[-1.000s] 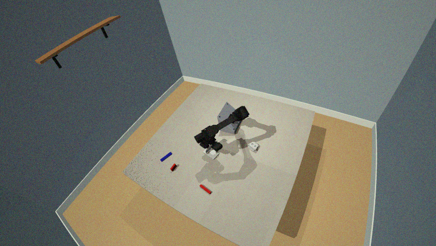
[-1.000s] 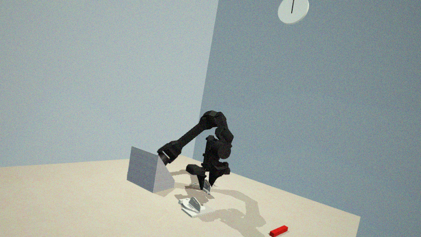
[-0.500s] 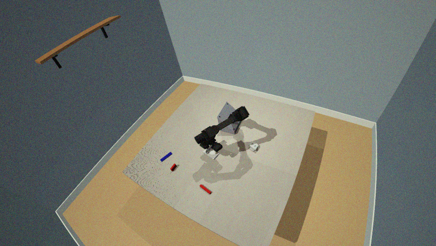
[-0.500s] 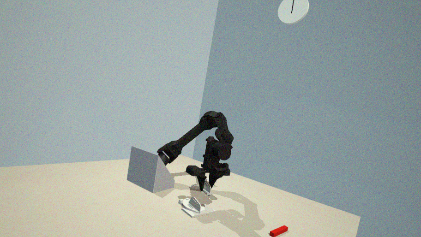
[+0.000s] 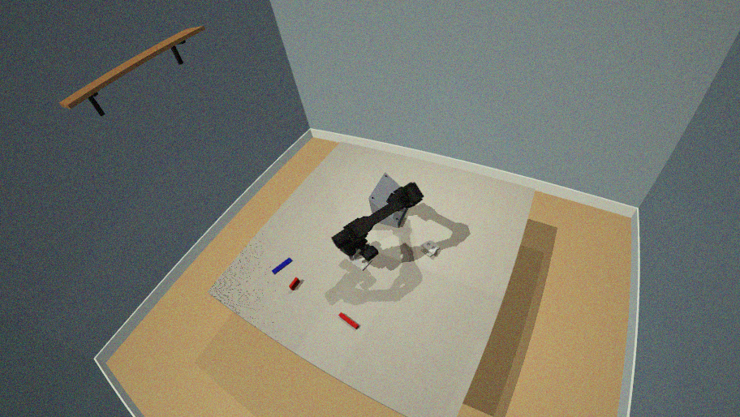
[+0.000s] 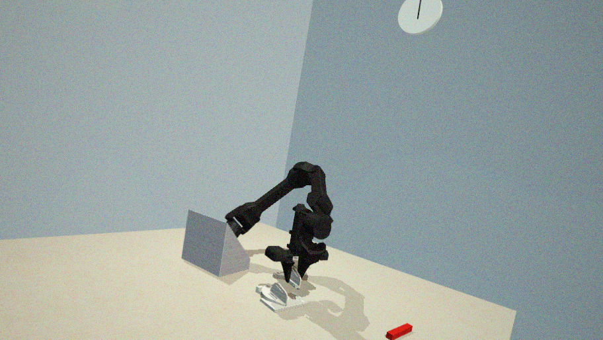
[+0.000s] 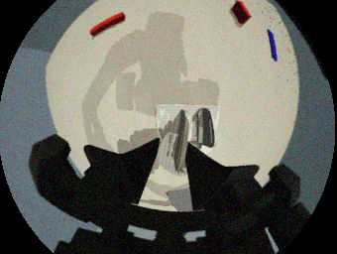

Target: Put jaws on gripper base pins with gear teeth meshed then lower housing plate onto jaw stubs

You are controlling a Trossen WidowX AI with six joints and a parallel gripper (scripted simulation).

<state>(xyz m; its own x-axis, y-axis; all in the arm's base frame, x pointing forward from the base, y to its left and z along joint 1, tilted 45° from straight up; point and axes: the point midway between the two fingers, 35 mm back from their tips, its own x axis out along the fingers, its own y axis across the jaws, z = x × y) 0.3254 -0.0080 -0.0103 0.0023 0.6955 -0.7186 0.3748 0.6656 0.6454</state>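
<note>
My gripper (image 6: pixel 295 277) (image 7: pixel 171 143) is shut on a grey-white jaw (image 6: pixel 295 282) (image 7: pixel 174 156), which hangs upright between the fingertips. The white gripper base (image 5: pixel 363 264) (image 6: pixel 291 305) (image 7: pixel 163 111) lies on the table below and a little beyond the fingertips. The other jaw (image 6: pixel 278 294) (image 7: pixel 205 128) stands on the base. The held jaw appears above the base, apart from it in the exterior view. The arm hides part of the base in the top view, and the pins and teeth cannot be made out. The small white housing plate (image 5: pixel 430 248) lies apart on the table.
A red bar (image 5: pixel 348 320) (image 6: pixel 399 331) (image 7: pixel 107 24), a small red block (image 5: pixel 294 283) (image 7: pixel 241 12) and a blue bar (image 5: pixel 281 265) (image 7: pixel 273 45) lie on the table. A grey wedge-shaped block (image 5: pixel 382 191) (image 6: pixel 202 245) stands at the arm's foot.
</note>
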